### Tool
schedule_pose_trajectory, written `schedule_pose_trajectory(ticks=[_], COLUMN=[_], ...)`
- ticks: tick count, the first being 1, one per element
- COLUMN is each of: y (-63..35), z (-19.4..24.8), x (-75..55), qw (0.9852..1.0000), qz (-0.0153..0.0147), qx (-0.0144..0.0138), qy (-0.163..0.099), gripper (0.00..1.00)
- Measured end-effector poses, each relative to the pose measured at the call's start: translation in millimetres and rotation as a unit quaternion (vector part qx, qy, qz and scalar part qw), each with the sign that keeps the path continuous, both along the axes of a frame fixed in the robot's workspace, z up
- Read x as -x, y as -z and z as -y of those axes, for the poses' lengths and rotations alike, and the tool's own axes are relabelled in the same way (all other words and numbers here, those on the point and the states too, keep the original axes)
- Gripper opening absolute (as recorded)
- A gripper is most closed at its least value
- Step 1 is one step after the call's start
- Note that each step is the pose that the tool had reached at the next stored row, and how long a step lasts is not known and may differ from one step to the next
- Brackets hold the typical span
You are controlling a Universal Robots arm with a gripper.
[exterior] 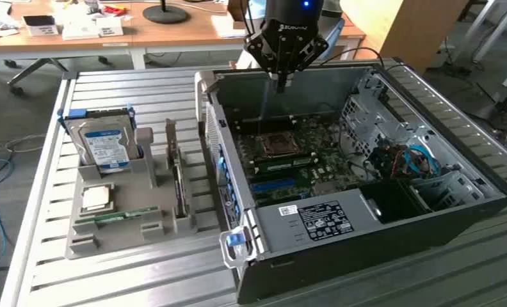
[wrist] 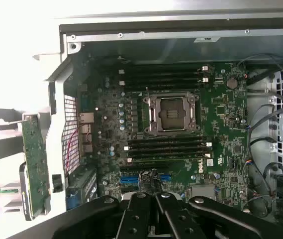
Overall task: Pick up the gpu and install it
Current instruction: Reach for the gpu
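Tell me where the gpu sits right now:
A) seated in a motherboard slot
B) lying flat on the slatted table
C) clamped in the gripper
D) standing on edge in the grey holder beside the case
D: the gpu stands upright in a slot of the grey holder, between the hard drive and the open case, while the gripper hangs shut and empty over the case.
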State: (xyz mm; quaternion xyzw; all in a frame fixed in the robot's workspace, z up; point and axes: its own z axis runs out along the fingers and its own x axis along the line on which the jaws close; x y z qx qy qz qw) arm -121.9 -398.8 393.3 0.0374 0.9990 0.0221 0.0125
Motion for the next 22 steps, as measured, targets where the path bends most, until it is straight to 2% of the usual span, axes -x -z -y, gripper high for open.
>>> schedule_pose_trajectory(ticks=[22], y=[0.4], z=[0.0], x=[14.1], qw=[1.0000], qz=[0.0000], qx=[0.0000], qy=[0.000], gripper=[0.11])
